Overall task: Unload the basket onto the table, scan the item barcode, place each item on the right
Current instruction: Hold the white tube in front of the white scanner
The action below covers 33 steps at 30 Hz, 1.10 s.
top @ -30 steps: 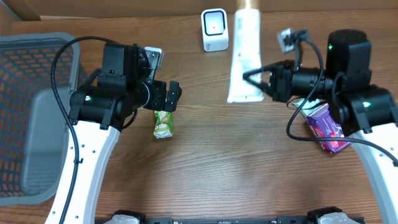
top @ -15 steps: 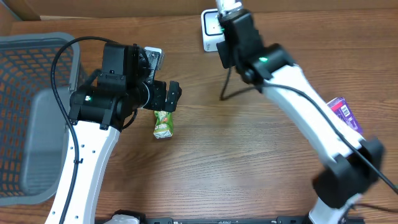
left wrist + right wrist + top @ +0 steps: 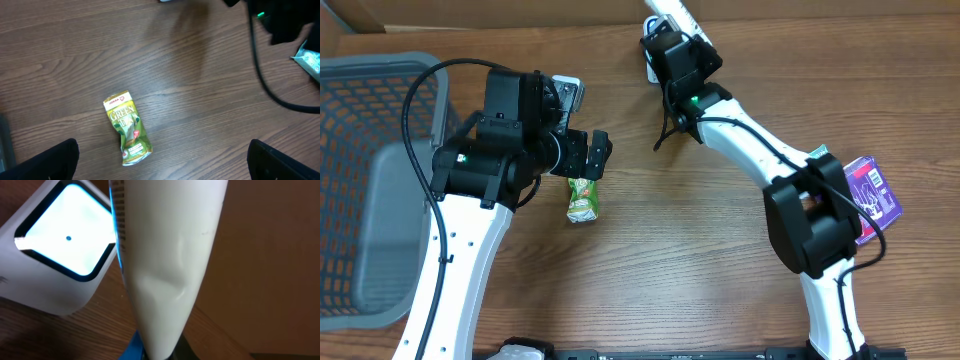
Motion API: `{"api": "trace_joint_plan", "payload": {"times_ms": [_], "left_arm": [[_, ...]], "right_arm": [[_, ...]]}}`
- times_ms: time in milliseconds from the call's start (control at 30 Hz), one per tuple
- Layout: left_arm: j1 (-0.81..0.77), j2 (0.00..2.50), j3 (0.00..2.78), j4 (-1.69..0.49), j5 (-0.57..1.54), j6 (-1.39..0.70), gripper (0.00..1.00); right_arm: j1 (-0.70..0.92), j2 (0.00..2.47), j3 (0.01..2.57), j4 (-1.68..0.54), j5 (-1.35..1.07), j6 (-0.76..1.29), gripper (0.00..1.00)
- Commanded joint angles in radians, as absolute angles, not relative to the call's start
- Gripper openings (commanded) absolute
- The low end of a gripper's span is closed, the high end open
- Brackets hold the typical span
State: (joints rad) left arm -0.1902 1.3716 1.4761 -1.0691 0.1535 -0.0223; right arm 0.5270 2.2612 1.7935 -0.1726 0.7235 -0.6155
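A: Right tool (image 3: pixel 159 352) status?
B: It is clenching the white tube (image 3: pixel 165 255), holding it just beside the lit scanner (image 3: pixel 65 245).
A: Left tool (image 3: pixel 162 160)?
B: It is hanging released above the green packet (image 3: pixel 127 127) on the desk (image 3: pixel 200 75).

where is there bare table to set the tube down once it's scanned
Widest bare patch: the near middle of the table, below the green packet in the overhead view. A smaller one: the far right corner, beyond the purple packet. Crowded: around the scanner, where the right gripper holds the tube, and under the open left gripper.
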Motion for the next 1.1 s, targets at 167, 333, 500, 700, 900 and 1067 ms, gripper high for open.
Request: {"api": "trace_joint_plan", "payload": {"times_ms": [167,333,500,700,900,1067], "left_arm": [[-0.190,1.353,1.493,-1.069,0.154,-0.007,1.00],[-0.190,1.353,1.493,-1.069,0.154,-0.007,1.00],[-0.190,1.353,1.493,-1.069,0.154,-0.007,1.00],[-0.190,1.353,1.493,-1.069,0.154,-0.007,0.99],[-0.190,1.353,1.493,-1.069,0.154,-0.007,1.00],[-0.190,1.353,1.493,-1.069,0.154,-0.007,1.00]], "right_arm": [[0.509,2.317,1.819,-0.145,0.759,-0.684,0.04],[0.484,2.321,1.813,-0.154,0.767,-0.682,0.04],[0.464,2.321,1.813,-0.215,0.767,-0.681,0.04],[0.482,2.321,1.813,-0.219,0.778,-0.682,0.04],[0.551,2.319,1.813,-0.212,0.811,-0.681,0.04],[0.593,2.233,1.813,-0.388,0.651,-0.445,0.04]]}}
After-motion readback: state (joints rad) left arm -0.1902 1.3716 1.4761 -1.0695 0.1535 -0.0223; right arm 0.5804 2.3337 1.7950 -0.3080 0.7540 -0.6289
